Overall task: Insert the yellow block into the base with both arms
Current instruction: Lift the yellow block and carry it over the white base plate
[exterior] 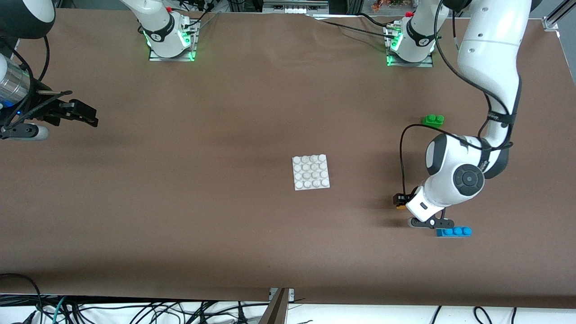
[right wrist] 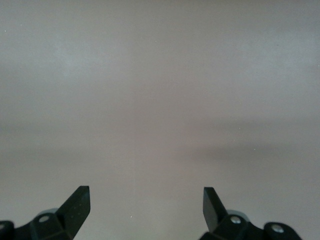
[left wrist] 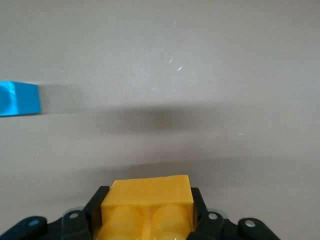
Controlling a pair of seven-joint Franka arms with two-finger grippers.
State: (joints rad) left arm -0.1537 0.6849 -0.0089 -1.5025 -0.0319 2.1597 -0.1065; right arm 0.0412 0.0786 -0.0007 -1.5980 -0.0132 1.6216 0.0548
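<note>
Left hand closed on the yellow block, low at the desk toward the left arm's end, blue brick just beside, green brick farther from the camera, white base mid-desk, right hand waiting with fingers spread, nothing held.

1. No text, label, brand, number or sign can be read in any view.
2. The left arm carries a small light marking on the black band near its wrist, too small to make out.
</note>
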